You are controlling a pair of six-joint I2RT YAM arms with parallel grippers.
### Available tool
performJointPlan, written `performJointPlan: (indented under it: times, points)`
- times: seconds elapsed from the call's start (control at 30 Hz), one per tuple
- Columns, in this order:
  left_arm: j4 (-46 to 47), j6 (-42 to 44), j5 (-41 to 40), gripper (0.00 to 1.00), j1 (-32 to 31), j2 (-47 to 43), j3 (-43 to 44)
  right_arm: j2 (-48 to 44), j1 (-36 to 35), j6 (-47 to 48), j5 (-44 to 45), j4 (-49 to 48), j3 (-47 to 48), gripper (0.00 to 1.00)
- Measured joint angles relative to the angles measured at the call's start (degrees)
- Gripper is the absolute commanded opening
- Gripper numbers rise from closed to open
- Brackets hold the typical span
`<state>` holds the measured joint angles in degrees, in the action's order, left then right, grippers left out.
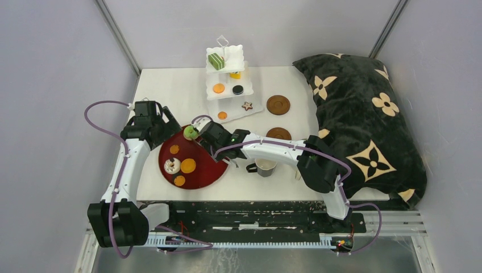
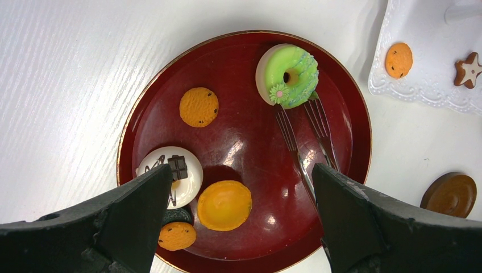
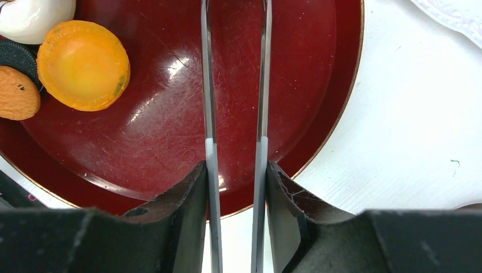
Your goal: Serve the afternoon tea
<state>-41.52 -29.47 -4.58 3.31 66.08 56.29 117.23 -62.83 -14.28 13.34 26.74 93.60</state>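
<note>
A green donut [image 2: 287, 75] lies at the far edge of the dark red tray [image 2: 244, 142], alongside an orange disc [image 2: 224, 205], orange cookies and a white sweet [image 2: 182, 182]. My right gripper [image 3: 236, 170] is shut on the metal tongs [image 3: 208, 114]. The tongs' two arms stand slightly apart, and their tips [image 2: 295, 125] reach the donut's near edge. My left gripper [image 2: 241, 176] hangs open over the tray's far left edge, holding nothing. The white tiered stand [image 1: 227, 79] at the back carries a green striped cake [image 1: 215, 60], an orange disc [image 1: 219, 88] and a star cookie [image 1: 247, 105].
Two brown coasters [image 1: 278, 104] [image 1: 278, 134] lie right of the stand. A mug [image 1: 265, 167] sits under my right arm near the front edge. A large black floral pillow [image 1: 364, 125] fills the table's right side. Grey walls close in on both sides.
</note>
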Motion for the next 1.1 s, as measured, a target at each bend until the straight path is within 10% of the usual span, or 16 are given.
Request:
performJointPlan:
  times: [0.17,1.1]
  points:
    - [0.0,0.0,0.0,1.0,0.0,0.0,0.0,0.0,0.0,0.0,-0.2,-0.1,0.0,0.01]
    - [-0.1,0.0,-0.1,1.0,0.0,0.0,0.0,-8.7,0.1,0.7,-2.8,-0.2,-7.3,0.01]
